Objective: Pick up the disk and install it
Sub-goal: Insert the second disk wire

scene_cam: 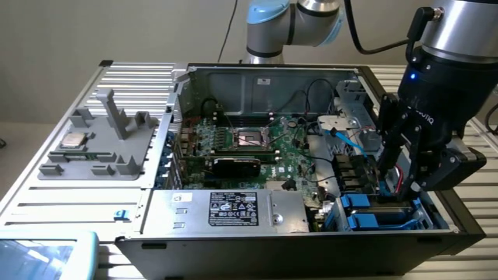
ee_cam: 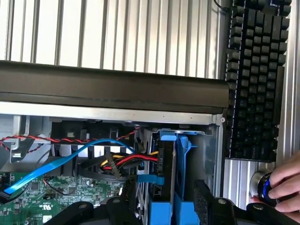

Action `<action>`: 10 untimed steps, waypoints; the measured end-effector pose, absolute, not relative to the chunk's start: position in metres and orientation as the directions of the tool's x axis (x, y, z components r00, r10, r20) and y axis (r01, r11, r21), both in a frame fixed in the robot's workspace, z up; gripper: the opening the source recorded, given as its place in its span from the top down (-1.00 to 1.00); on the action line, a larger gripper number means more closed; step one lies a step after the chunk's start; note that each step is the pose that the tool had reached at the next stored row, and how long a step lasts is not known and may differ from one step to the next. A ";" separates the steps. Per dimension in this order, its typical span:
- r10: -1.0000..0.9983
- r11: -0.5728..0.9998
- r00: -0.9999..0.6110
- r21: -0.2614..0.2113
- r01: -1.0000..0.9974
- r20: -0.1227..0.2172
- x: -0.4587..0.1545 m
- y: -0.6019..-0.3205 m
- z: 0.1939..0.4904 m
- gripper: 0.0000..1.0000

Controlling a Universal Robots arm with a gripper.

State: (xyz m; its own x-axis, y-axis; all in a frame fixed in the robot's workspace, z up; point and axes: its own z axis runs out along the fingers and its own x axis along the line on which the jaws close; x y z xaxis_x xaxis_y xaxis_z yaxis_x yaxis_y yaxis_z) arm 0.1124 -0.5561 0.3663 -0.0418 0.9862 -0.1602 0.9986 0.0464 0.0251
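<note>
Inside the open computer case (scene_cam: 257, 76), at about four o'clock in the exterior view, the tool (scene_cam: 400, 175) reaches down into the drive bay corner, its dark fingers (scene_cam: 389, 146) pointing into the blue-bracketed slots. From the wrist view the disk (ee_cam: 165, 161) stands on edge in its blue bracket (ee_cam: 180, 154), seated in the bay beside the case wall, with red, yellow and black cables (ee_cam: 126, 163) plugged at its near edge. The tool is spread, not pinching the disk; its two black fingers sit on either side of the bracket. A green motherboard (scene_cam: 249, 140) fills the case centre, and a silver box with a sticker (scene_cam: 225, 210) lies at six o'clock. Beyond the case a black keyboard (ee_cam: 255, 79) rests on the table (ee_cam: 117, 33), and a person's hand (ee_cam: 286, 180) touches a glowing knob
</note>
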 end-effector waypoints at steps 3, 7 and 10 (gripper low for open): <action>0.986 0.047 -0.042 0.025 0.999 -0.160 0.112 -0.556 0.380 -0.21; 0.986 0.047 -0.042 0.026 0.999 -0.160 0.112 -0.556 0.397 -0.21; 0.986 0.046 -0.042 0.027 0.999 -0.160 0.112 -0.556 0.399 -0.21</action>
